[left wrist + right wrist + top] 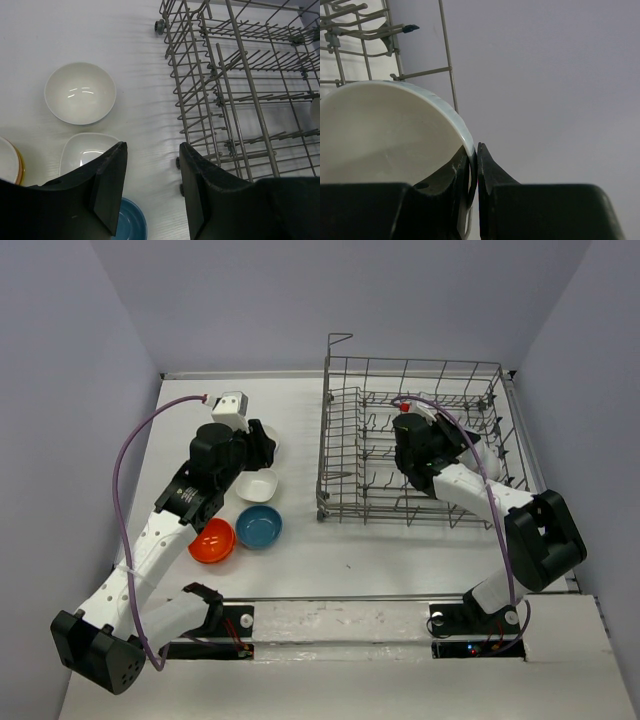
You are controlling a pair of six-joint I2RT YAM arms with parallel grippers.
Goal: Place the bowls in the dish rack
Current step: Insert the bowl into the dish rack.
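The grey wire dish rack stands at the back right and also shows in the left wrist view. My right gripper is inside the rack. In the right wrist view it is shut on the rim of a round white bowl, held on edge. My left gripper is open and empty above the table, left of the rack. Below it are a round white bowl, a squarish white bowl and a blue bowl. An orange-red bowl sits beside the blue bowl.
A bowl with a white inside and an orange rim shows at the left edge of the left wrist view. Grey walls enclose the table on three sides. The rack has small wheels and a raised corner handle.
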